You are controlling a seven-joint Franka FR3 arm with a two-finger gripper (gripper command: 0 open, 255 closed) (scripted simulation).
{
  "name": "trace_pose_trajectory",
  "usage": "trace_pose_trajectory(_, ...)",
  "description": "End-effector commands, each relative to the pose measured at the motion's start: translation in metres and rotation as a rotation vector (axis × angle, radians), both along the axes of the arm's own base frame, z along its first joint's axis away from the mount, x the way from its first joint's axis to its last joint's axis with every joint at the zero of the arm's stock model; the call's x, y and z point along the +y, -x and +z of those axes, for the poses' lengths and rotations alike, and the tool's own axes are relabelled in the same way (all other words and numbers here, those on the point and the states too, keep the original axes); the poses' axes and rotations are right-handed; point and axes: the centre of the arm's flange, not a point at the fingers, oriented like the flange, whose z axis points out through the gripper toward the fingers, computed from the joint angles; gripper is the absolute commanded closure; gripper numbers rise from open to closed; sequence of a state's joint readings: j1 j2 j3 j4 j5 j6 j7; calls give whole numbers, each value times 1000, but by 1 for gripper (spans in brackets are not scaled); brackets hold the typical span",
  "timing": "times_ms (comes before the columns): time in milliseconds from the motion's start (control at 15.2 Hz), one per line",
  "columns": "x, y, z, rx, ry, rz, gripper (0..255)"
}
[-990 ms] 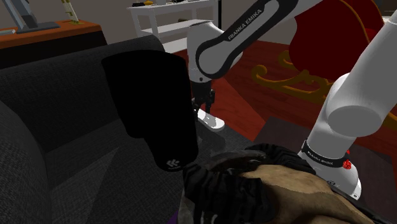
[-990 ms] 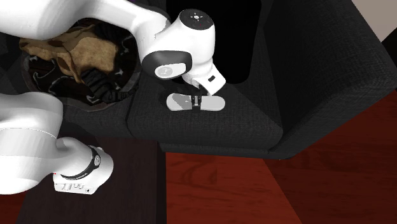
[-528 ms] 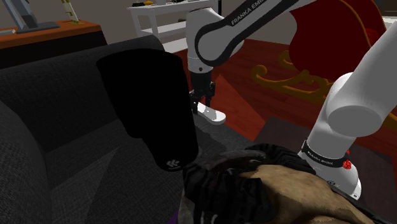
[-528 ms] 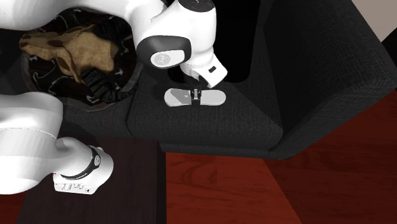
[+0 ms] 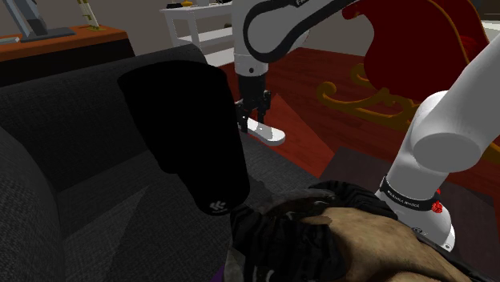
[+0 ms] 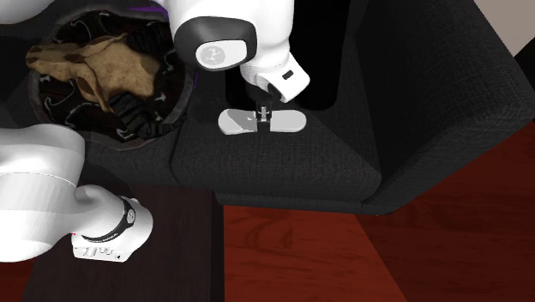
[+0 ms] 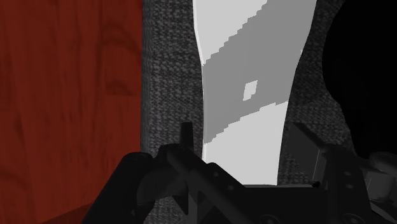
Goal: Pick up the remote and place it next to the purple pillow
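Observation:
The remote (image 5: 267, 134) is a white and grey oblong, held level just above the dark sofa seat (image 6: 283, 172). My gripper (image 5: 255, 120) points straight down and is shut on the remote's (image 6: 240, 122) middle, one finger on each long side. In the wrist view the remote (image 7: 248, 95) runs away from the gripper (image 7: 245, 156) between the two black fingers. A thin purple sliver (image 5: 216, 275) shows at the shoulder view's bottom edge, under the dark bundle.
A big black cushion (image 5: 188, 136) leans on the sofa back right beside the gripper. A brown and black round bundle (image 6: 103, 77) lies on the seat near the stand. Red wood floor (image 6: 343, 257) lies beyond the sofa's edge. A red sleigh-like piece (image 5: 417, 48) and a white shelf (image 5: 208, 20) stand behind.
The gripper has risen with the remote in it; the remote has come up off the seat and stays level.

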State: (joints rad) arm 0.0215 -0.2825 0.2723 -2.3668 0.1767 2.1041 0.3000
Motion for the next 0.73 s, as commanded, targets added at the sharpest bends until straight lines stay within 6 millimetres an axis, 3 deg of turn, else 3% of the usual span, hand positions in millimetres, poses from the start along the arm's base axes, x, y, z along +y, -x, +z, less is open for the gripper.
trace_pose_trajectory(0,0,0,11,-2,-1,0,255)
trace_pose_trajectory(660,0,0,64,-2,-1,0,255)
